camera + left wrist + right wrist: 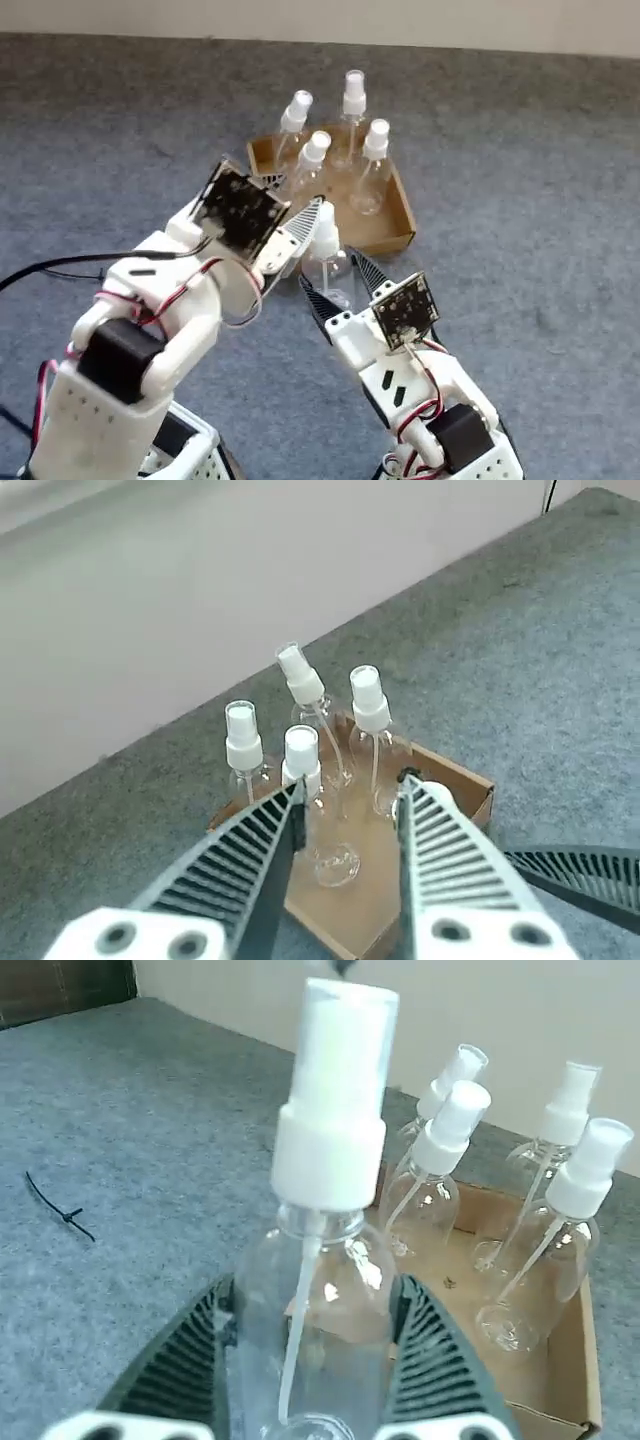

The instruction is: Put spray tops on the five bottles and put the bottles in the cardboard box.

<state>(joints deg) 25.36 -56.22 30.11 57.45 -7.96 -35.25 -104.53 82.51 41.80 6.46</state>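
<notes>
A clear bottle [338, 272] [320, 1290] with a white spray top [325, 236] [335, 1110] stands upright just in front of the cardboard box [402, 216]. My right gripper [338, 282] [312, 1298] is shut on the bottle's body. My left gripper [310, 222] [350, 802] hangs open right by the top of that spray top, nothing between its fingers. Several capped bottles [368, 170] [375, 740] [550, 1230] stand upright in the box [465, 785] [580, 1380].
Grey carpet covers the table. A black cable tie [60, 1212] lies on it off to one side. A black cable [50, 270] runs from the left arm's wrist camera. The box's near half holds bare floor [375, 230].
</notes>
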